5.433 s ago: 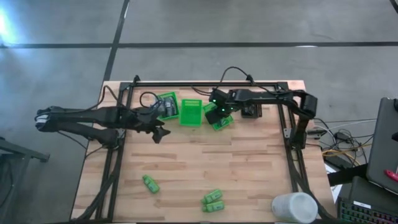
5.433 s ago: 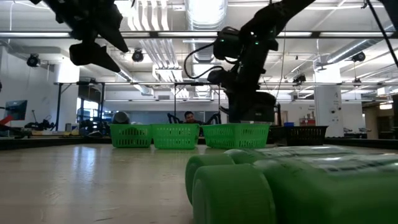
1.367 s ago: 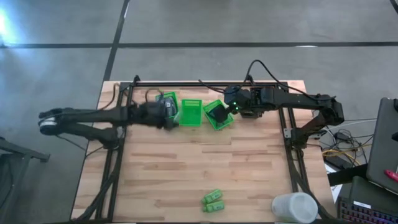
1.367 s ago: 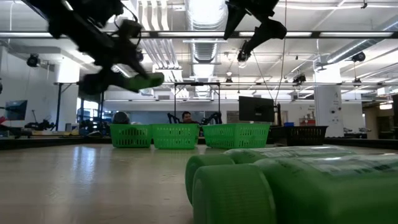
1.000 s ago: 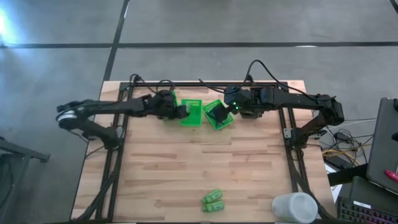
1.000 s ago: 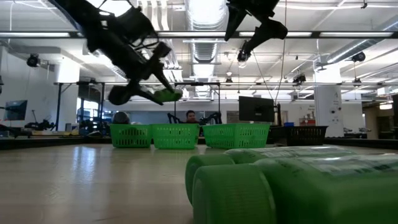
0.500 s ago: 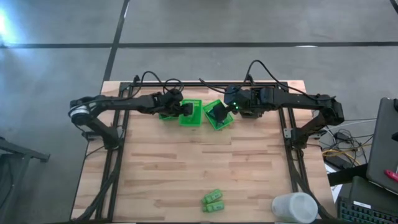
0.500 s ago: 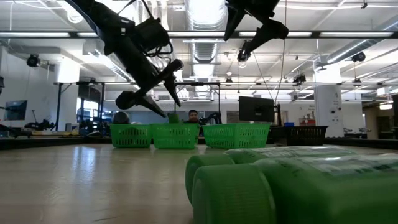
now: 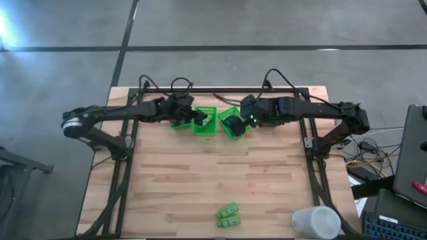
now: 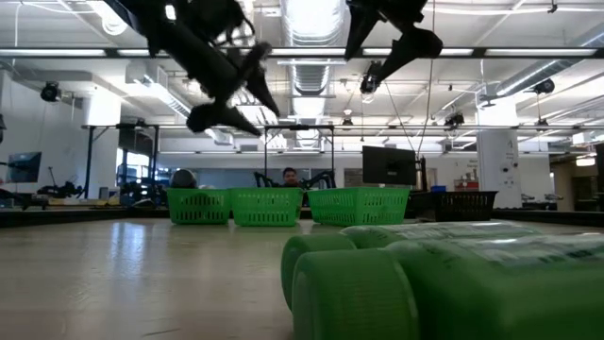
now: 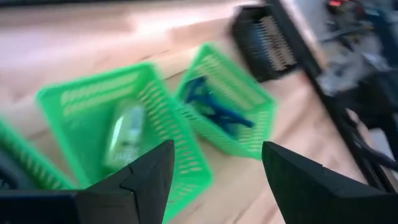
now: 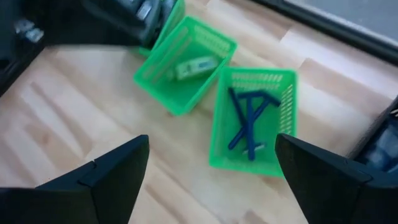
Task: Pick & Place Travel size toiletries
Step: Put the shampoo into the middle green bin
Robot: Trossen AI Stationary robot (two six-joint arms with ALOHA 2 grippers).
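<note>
A bright green little bottle (image 11: 124, 134) lies on its side on the floor of the middle green basket (image 9: 205, 121). My left gripper (image 11: 217, 149) hangs open just above that basket, touching nothing. Dark thin razor-like sticks (image 12: 247, 121) lie crossed in the right basket (image 9: 233, 125). My right gripper (image 12: 212, 140) hovers open above the right basket with nothing between its fingers. Two more green bottles (image 9: 228, 215) lie side by side on the table near its front edge. In the low view both grippers (image 10: 236, 94) (image 10: 387, 57) hang high above the baskets.
A third green basket (image 9: 179, 115) stands left of the middle one, under my left arm. A black basket (image 11: 267, 40) sits to the right of the right basket. A big white cylinder (image 9: 315, 222) stands at the front right corner. Bare wood stretches between the baskets and the front bottles.
My left gripper has carried a green bottle toward the table's right, over the middle basket. There it has opened and let the bottle go. The bottle now lies in that basket. The gripper has then risen and rolled a little.
</note>
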